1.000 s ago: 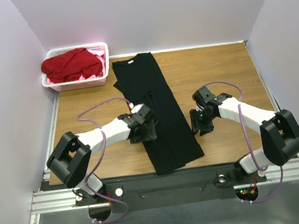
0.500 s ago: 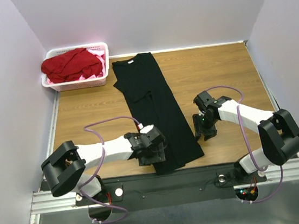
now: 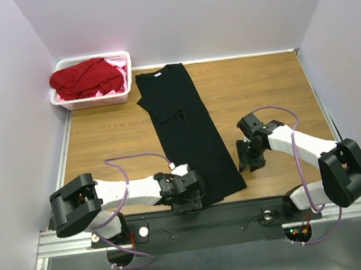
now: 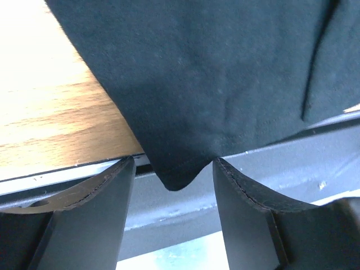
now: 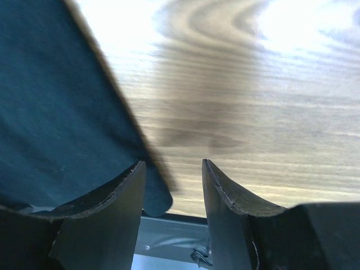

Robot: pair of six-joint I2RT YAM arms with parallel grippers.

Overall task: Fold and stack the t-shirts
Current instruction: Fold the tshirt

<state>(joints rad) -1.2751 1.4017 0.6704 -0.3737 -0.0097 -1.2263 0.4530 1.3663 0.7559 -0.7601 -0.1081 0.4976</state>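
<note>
A black t-shirt (image 3: 186, 127) lies as a long narrow strip from the back of the table to its near edge, collar at the back. My left gripper (image 3: 190, 200) is at its near left corner; in the left wrist view the gripper (image 4: 173, 161) is open, with the shirt's corner (image 4: 177, 174) hanging over the table edge between the fingers. My right gripper (image 3: 246, 160) hovers open just right of the near right corner, and in the right wrist view that gripper (image 5: 172, 163) has the shirt's hem (image 5: 56, 112) beside its left finger. A red t-shirt (image 3: 84, 77) and some pink cloth (image 3: 104, 90) fill the basket.
The white slotted basket (image 3: 94, 103) stands at the back left corner. Bare wood table (image 3: 260, 85) extends right of the shirt. A metal rail (image 3: 210, 217) runs along the near edge. Walls close in on three sides.
My left gripper has travelled from the shirt's middle left edge down to its near left corner, its jaws narrowing a little. The right gripper has slid slightly nearer, beside the near right corner.
</note>
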